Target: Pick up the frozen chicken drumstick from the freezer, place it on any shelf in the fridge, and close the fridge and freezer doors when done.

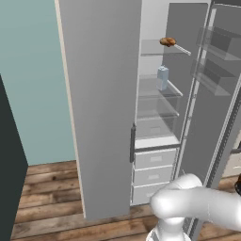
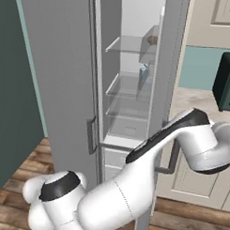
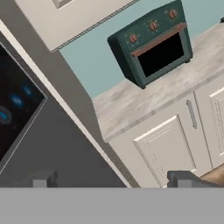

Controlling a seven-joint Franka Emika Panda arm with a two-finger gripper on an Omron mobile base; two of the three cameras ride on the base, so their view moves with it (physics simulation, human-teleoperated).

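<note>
The frozen chicken drumstick (image 1: 167, 42) lies on the top glass shelf of the fridge (image 1: 157, 101), and its edge peeks past the door in the right base view (image 2: 152, 39). The fridge door (image 1: 219, 89) stands open, its clear bins facing inward. A plain grey freezer door (image 1: 103, 103) covers the freezer and hides its inside. My arm reaches around the outer side of the fridge door (image 2: 168, 67). In the hand view my gripper (image 3: 113, 180) is open and holds nothing, its fingertips (image 3: 41, 179) wide apart. It faces the counter beyond the door.
A pale blue carton (image 1: 163, 77) stands on the second shelf, above the pale drawers (image 1: 154, 174). Beyond the fridge door are a green toaster oven (image 3: 153, 43) on a counter (image 3: 131, 103) and white cabinets (image 3: 168, 151) below. A dark wall (image 1: 9, 179) stands at left.
</note>
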